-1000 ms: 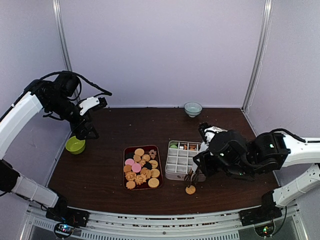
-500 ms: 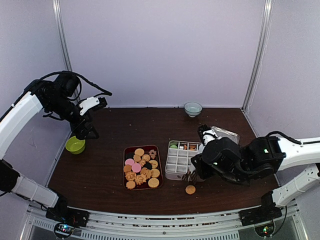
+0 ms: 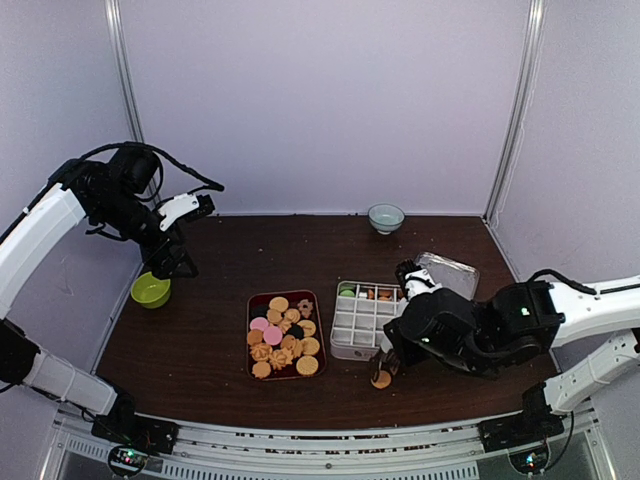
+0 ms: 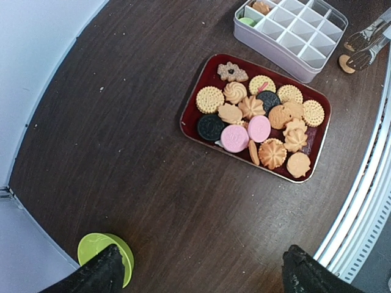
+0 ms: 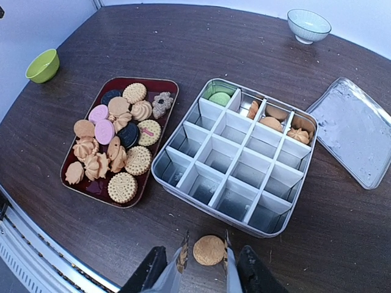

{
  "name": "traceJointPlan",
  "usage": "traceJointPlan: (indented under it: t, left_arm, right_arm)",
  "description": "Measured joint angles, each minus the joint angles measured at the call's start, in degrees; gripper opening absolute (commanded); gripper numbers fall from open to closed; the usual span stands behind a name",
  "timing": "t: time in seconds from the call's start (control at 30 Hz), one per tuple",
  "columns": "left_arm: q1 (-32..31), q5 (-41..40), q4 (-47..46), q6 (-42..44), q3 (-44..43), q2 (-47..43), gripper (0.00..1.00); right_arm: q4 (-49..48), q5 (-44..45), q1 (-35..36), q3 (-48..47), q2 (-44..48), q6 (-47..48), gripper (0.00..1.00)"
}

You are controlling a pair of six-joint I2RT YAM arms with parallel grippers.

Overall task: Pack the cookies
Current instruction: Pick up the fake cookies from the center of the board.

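While the left gripper [image 4: 204, 271] is held spread wide high over the table [image 4: 140, 183], metal tongs [image 5: 182, 257] are clasped in the right gripper [image 5: 204, 274], it seems, their tips set close on either side of one round cookie [image 5: 209, 249] lying just before the divided tin [image 5: 204, 204]. Most cookies [image 5: 116, 143] are heaped on the red tray [image 5: 164, 82]; a few are lodged in the tin's far compartments

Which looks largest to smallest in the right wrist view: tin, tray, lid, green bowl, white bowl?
1. Tin.
2. Tray.
3. Lid, though it runs to the frame edge.
4. Green bowl and white bowl look alike; both sit far from the camera, so I won't rank them.
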State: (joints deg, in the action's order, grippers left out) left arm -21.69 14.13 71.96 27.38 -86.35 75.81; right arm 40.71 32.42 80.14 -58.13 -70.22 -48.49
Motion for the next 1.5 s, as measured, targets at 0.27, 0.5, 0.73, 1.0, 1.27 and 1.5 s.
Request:
traceJointPlan:
  t: [0.27, 0.5, 0.73, 1.0, 1.27, 1.5]
  left_arm:
    - [0.00, 0.37, 0.04, -0.02, 0.00, 0.04, 0.91]
    - [0.00, 0.76, 0.07, -0.02, 0.00, 0.04, 0.90]
    - [0.00, 1.29, 0.09, -0.04, 0.00, 0.04, 0.89]
    - [0.00, 1.77, 0.15, -0.04, -0.02, 0.11, 0.88]
    - [0.00, 2.45, 0.26, -0.04, -0.02, 0.70, 0.86]
    - [0.00, 2.62, 0.61, -0.04, -0.02, 0.70, 0.86]
  right_arm:
    - [0.00, 0.02, 0.31, 0.72, -0.31, -0.94, 0.41]
    - [-0.11, 0.00, 0.52, 1.40, -1.40, -1.27, 0.41]
    - [-0.26, 0.02, 0.59, 1.62, -2.25, -1.27, 0.41]
    - [-2.03, 0.33, 0.59, 3.21, -2.82, -1.33, 0.41]
    - [-5.77, 1.62, 0.59, 4.85, -2.73, -1.60, 0.31]
    - [-5.57, 2.10, 0.59, 4.92, -2.54, -1.62, 0.25]
